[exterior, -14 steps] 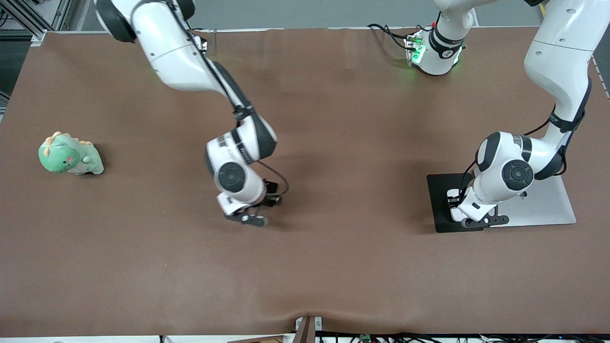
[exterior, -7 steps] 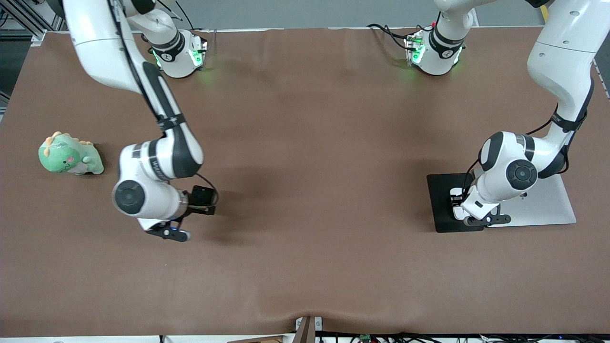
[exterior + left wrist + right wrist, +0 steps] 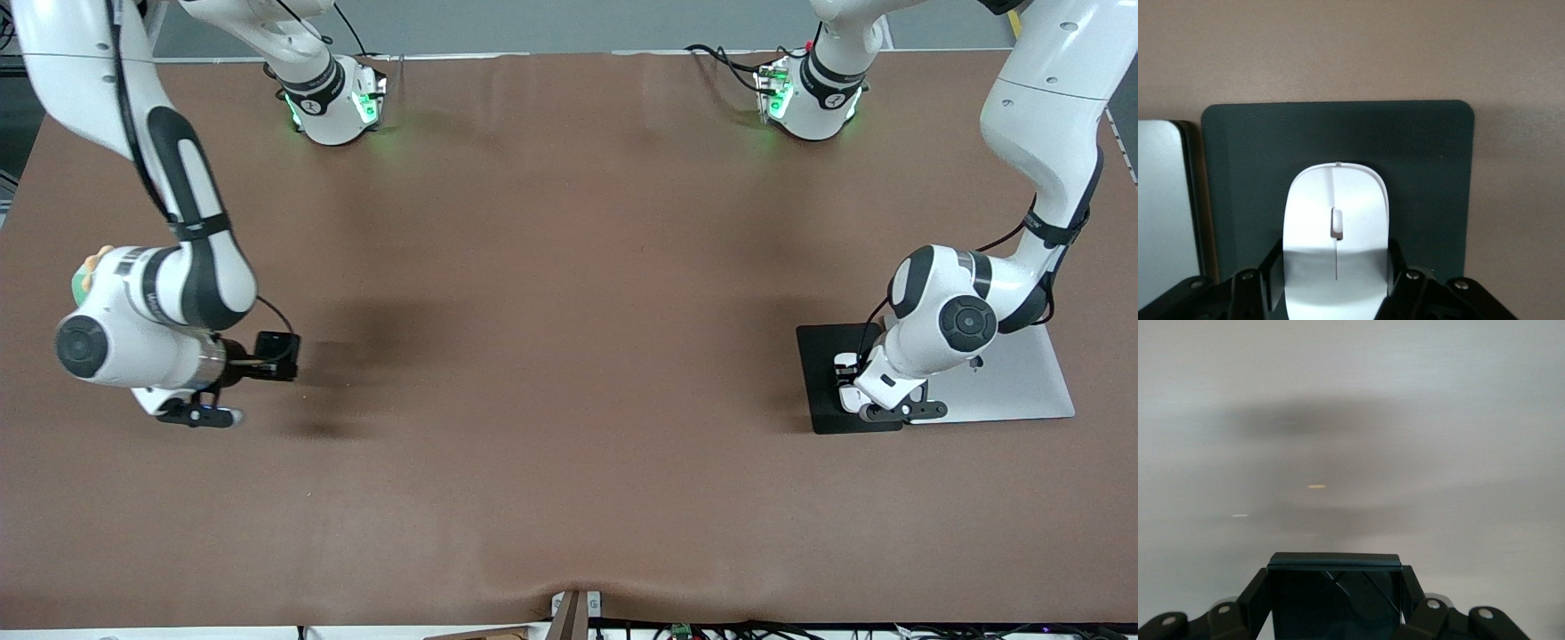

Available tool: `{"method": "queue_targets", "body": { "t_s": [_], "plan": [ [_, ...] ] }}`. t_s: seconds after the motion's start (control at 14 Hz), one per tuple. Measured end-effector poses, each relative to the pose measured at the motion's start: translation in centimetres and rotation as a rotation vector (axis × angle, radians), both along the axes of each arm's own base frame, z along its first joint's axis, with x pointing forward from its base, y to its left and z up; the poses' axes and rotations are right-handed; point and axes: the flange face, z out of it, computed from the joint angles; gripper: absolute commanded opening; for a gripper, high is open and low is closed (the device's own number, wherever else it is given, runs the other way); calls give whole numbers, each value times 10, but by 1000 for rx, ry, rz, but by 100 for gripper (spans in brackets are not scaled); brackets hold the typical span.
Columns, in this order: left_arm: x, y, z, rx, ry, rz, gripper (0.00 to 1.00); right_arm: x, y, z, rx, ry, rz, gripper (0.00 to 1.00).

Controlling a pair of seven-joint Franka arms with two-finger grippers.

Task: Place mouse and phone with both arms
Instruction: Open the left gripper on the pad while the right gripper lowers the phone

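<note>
My left gripper (image 3: pixel 1336 257) is shut on the white mouse (image 3: pixel 1336 200), with one finger on each of its sides. It holds the mouse low over the dark pad (image 3: pixel 1425 167). From the front, the left gripper (image 3: pixel 849 378) sits over that pad (image 3: pixel 818 391), and the mouse is mostly hidden by the wrist. My right gripper (image 3: pixel 1335 577) is shut on the glossy black phone (image 3: pixel 1335 597). It holds the phone (image 3: pixel 277 356) above bare brown table at the right arm's end, and the right gripper (image 3: pixel 253 361) hangs beside a green plush toy.
The green plush toy (image 3: pixel 82 277) is mostly hidden by the right arm's wrist. A silver flat slab (image 3: pixel 1022 382) lies against the dark pad, toward the left arm's end, and shows in the left wrist view (image 3: pixel 1161 213). Brown cloth covers the table (image 3: pixel 569 311).
The right arm has swept from the table's middle toward its own end, carrying the phone. The left arm has hardly moved and still holds the mouse over the pad.
</note>
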Motion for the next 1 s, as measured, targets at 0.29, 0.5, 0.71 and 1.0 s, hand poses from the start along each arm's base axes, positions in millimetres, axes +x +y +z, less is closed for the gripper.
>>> {"method": "queue_targets", "body": {
  "t_s": [0.29, 0.5, 0.71, 1.0],
  "plan": [
    [0, 0, -3, -3, 0, 0, 51, -25, -80, -24, -7, -28, 31, 0],
    [0, 1, -3, -4, 0, -14, 100, -45, -100, -45, -4, -25, 33, 4],
    [1, 5, -2, -4, -5, -10, 100, -68, -119, -63, 8, 1, 23, 9],
    [12, 0, 22, -2, -48, -15, 100, -80, -126, -74, 12, 11, 19, 83]
  ]
}}
